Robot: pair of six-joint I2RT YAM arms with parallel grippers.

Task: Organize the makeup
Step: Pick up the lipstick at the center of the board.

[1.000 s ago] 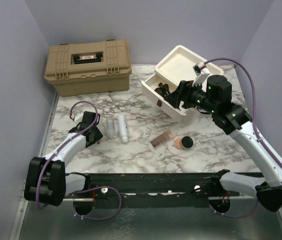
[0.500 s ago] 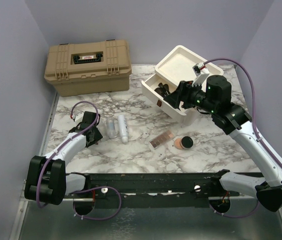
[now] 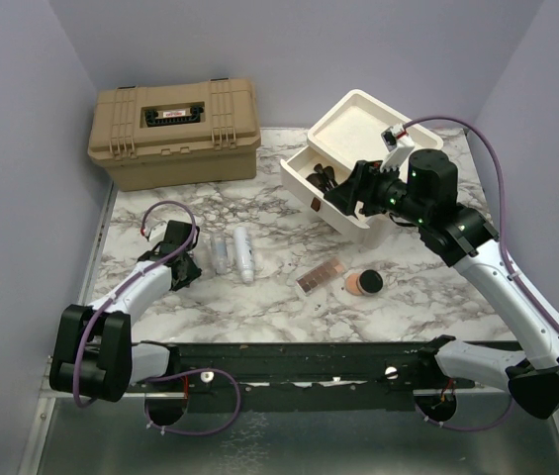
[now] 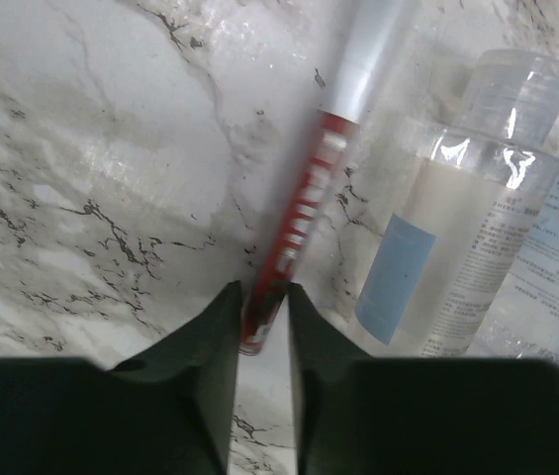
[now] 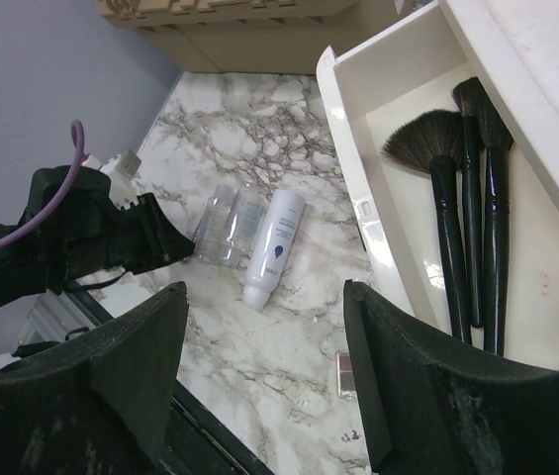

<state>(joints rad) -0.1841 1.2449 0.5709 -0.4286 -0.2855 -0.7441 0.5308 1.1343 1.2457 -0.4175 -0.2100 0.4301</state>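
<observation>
Left wrist view: the left gripper (image 4: pixel 261 322) sits low on the marble table (image 4: pixel 81 148), its jaws closely flanking the red tube's (image 4: pixel 294 228) end beside a clear bottle (image 4: pixel 457 237); whether they grip it, I cannot tell. The right gripper (image 5: pixel 264 297) hangs spread near the drawer (image 5: pixel 358 178) holding brushes (image 5: pixel 447 237).
</observation>
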